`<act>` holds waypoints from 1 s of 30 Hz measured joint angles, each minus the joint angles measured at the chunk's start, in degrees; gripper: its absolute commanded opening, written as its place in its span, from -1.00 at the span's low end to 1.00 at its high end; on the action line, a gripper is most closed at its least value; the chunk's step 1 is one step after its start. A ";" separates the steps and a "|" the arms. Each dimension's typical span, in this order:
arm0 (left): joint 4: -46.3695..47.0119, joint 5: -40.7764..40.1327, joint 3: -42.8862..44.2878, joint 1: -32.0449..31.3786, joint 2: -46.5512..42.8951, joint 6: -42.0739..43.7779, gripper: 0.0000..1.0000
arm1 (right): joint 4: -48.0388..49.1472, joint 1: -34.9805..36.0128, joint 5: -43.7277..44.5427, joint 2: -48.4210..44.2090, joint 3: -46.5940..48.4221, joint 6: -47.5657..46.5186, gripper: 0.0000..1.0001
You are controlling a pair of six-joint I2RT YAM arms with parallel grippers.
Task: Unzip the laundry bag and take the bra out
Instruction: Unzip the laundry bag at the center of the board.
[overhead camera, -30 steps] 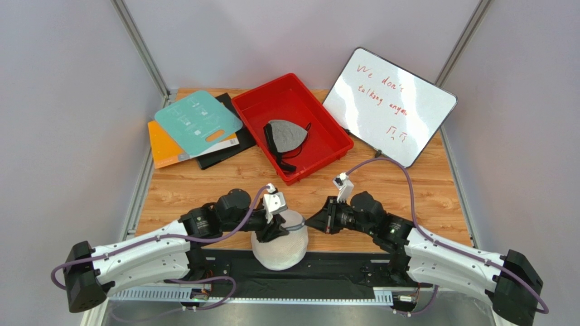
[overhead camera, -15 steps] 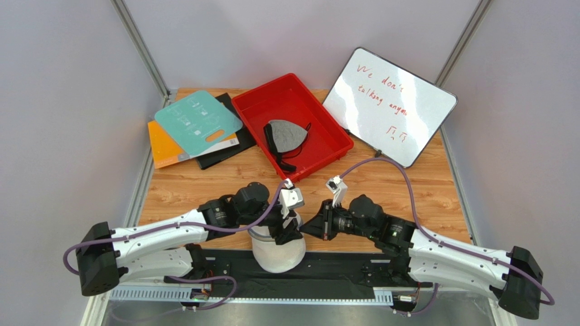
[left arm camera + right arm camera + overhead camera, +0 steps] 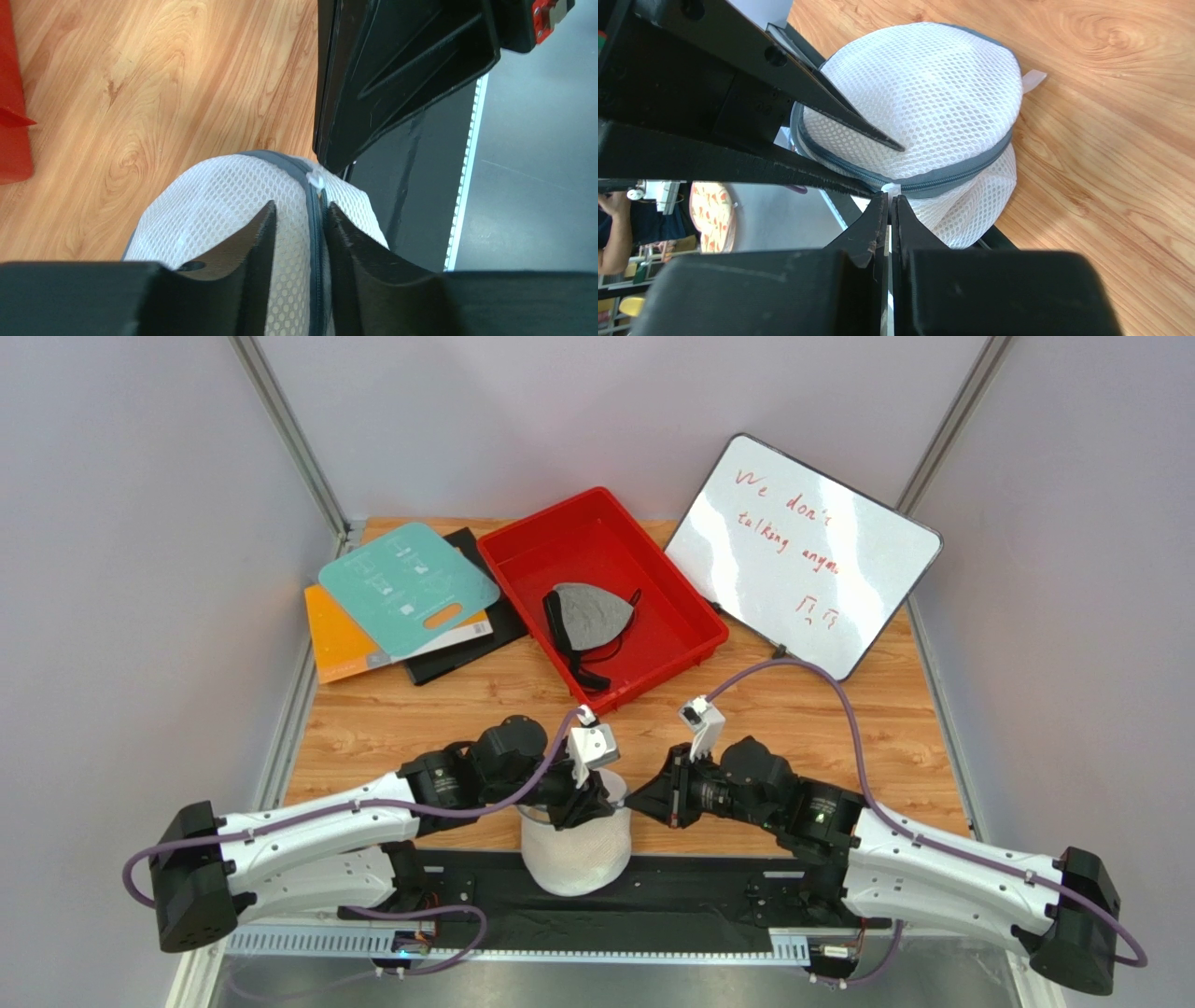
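Observation:
The laundry bag (image 3: pixel 575 854) is a white mesh dome with a grey zipper band, standing at the table's near edge between the arms. It also shows in the left wrist view (image 3: pixel 210 203) and the right wrist view (image 3: pixel 927 91). My left gripper (image 3: pixel 589 805) (image 3: pixel 300 207) is closing on the bag's top, with mesh and zipper band between its fingers. My right gripper (image 3: pixel 634 801) (image 3: pixel 891 197) is shut, its tips on the small white zipper pull (image 3: pixel 891 187) at the band. The zipper looks closed. The beige bra is hidden.
A red tray (image 3: pixel 589 532) at the back centre holds a grey bra with black straps (image 3: pixel 586 616). A whiteboard (image 3: pixel 802 553) leans at the back right. Teal, orange and black folders (image 3: pixel 407 588) lie at the back left. A black mat (image 3: pixel 673 889) runs along the near edge.
My left gripper has moved right over the bag and is closing on its top. My right gripper has shifted slightly at the bag's right side. The bag still looks about as wide.

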 measured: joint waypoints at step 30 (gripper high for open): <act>-1.18 -4.72 -3.32 -0.22 -9.49 -0.59 0.17 | -7.34 -3.89 4.42 -5.27 1.68 -2.95 -1.00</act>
